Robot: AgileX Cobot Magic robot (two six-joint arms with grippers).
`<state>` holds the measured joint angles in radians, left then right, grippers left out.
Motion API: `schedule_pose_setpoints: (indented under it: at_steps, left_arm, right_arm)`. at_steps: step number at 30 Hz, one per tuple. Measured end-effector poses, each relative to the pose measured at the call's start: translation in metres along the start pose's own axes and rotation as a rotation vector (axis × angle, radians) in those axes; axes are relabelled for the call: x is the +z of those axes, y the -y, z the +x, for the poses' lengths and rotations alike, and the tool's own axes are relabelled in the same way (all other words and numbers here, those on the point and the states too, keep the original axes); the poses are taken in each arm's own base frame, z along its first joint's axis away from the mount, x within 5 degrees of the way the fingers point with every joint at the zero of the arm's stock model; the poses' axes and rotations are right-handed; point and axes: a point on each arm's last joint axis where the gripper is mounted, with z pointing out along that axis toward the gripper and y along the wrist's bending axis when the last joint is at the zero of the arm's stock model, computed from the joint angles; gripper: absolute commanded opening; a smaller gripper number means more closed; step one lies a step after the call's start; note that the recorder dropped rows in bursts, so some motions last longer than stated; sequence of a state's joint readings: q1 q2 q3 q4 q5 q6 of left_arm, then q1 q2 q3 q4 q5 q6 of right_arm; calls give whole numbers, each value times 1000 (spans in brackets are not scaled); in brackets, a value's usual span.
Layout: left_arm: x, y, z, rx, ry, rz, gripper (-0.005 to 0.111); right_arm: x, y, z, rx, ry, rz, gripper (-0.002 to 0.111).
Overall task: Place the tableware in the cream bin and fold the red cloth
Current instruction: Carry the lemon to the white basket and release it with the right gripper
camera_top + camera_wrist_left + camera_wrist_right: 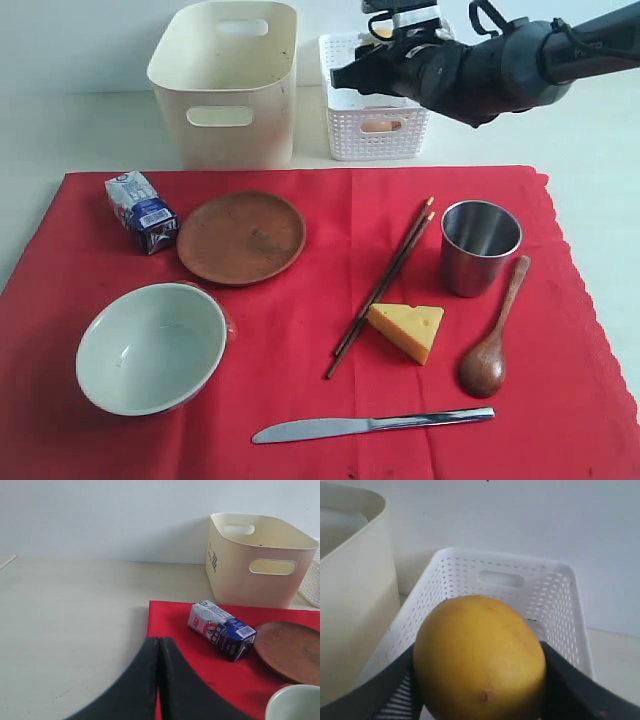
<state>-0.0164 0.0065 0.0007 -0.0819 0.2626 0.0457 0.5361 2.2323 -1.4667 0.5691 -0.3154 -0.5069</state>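
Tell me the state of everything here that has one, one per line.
red cloth, spread flat, unfolded
bowl, upright, empty
steel cup, upright, empty
brown plate, flat, bare
carton, lying on its side
cream bin, upright
left gripper, shut, empty
right gripper, shut on lemon

Your left gripper (159, 677) is closed: its two black curved fingers (132, 692) meet in one straight seam, tips touching, seen from the wrist camera as a dark wedge. Your black right arm (520, 55) enters from the upper right of the exterior view and stretches toward the middle, its thick wrist joint leading. At its end, your right gripper (358, 72) has its dark fingers (572, 685) spread wide and clamped on either side of a smooth yellow lemon (480, 650).
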Motion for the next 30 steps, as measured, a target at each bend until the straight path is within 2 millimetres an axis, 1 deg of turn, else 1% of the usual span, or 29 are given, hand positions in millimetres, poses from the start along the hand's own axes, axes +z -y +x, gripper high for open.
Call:
schedule_pose_setpoints:
  at_steps: [5,8,11,20,22,25,30]
  left_arm:
    - [0,0,0,0,0,0,2]
    - [0,0,0,0,0,0,2]
    - [0,0,0,0,0,0,2]
    - [0,0,0,0,0,0,2]
    - [0,0,0,0,0,0,2]
    - [0,0,0,0,0,0,2]
    - [0,0,0,0,0,0,2]
  right_arm:
    - [3,0,6,-53,-14,1,63]
    - [3,0,7,-61,-17,1,70]
    - [4,0,9,-63,-20,1,72]
    - [3,-2,9,-68,-43,-17,72]
    - [0,-2,4,-66,-48,-28,72]
    - [-9,-4,-9,-60,-51,-53,72]
    - [-34,-7,-41,-53,-65,-124,72]
